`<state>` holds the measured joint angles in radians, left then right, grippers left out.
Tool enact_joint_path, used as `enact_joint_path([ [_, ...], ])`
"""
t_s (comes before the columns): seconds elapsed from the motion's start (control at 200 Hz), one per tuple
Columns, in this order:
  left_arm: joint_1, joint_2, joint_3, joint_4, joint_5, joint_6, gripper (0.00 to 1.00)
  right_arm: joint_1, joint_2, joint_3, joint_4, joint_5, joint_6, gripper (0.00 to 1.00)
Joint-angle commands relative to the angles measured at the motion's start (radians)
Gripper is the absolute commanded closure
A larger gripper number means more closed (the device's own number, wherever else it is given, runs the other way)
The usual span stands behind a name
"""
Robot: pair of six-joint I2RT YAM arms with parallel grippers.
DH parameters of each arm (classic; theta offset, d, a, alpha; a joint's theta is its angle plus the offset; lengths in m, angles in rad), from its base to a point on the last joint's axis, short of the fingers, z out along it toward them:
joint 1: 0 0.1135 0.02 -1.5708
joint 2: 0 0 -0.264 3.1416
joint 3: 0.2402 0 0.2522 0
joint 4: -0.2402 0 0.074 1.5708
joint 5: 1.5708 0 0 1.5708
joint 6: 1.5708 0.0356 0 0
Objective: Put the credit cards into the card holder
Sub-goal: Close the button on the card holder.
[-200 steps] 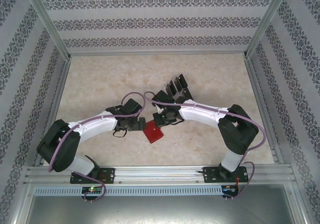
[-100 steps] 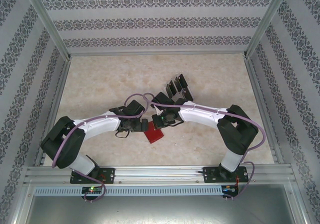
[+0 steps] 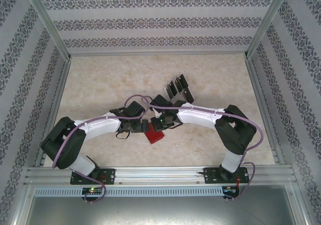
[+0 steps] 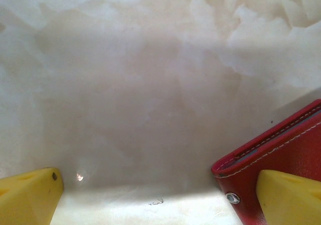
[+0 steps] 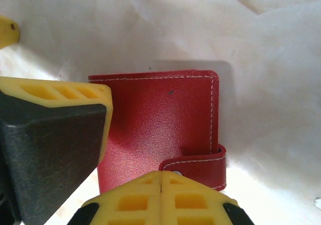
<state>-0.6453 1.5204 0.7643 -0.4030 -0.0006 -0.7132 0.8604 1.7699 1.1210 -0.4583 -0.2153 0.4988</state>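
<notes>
Nearest the arms' bases, the left gripper (image 4: 158,185) has its jaws spread wide, with bare table and a corner of the card holder between them. One yellow finger sits over a corner of the card holder (image 5: 160,114) and the other is off it, above the marbled surface (whether that finger actually presses the red cover cannot be told). Just beyond, the right gripper (image 5: 161,190) has its jaws clenched together and grasps nothing, its tips at the snap tab on the holder's edge. The card holder lies flat and closed on the table between the two grippers. In the right wrist view its left edge is hidden behind the left gripper's finger, and the left wrist view cuts it off at the frame. Farther out, the credit cards (image 3: 178,88) stand tilted in a row, apart from the holder; what props them up is hard to make out.
</notes>
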Motion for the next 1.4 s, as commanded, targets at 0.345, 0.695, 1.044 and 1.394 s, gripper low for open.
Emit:
enact_joint_path([
  [0.345,-0.014,0.013,-0.032,0.02,0.011,-0.021,0.0,0.015,0.051,-0.01,0.018,0.012,0.019,1.0],
  [0.695,-0.015,0.011,-0.029,0.013,0.008,-0.018,0.0,0.022,0.004,-0.026,0.017,0.021,0.033,1.0],
  [1.044,-0.015,0.013,-0.029,0.014,0.007,-0.016,0.0,0.032,-0.026,-0.03,0.014,0.027,0.041,1.0],
  [1.394,-0.015,0.014,-0.031,0.015,0.008,-0.015,0.0,0.042,0.001,-0.013,0.024,0.012,0.043,1.0],
])
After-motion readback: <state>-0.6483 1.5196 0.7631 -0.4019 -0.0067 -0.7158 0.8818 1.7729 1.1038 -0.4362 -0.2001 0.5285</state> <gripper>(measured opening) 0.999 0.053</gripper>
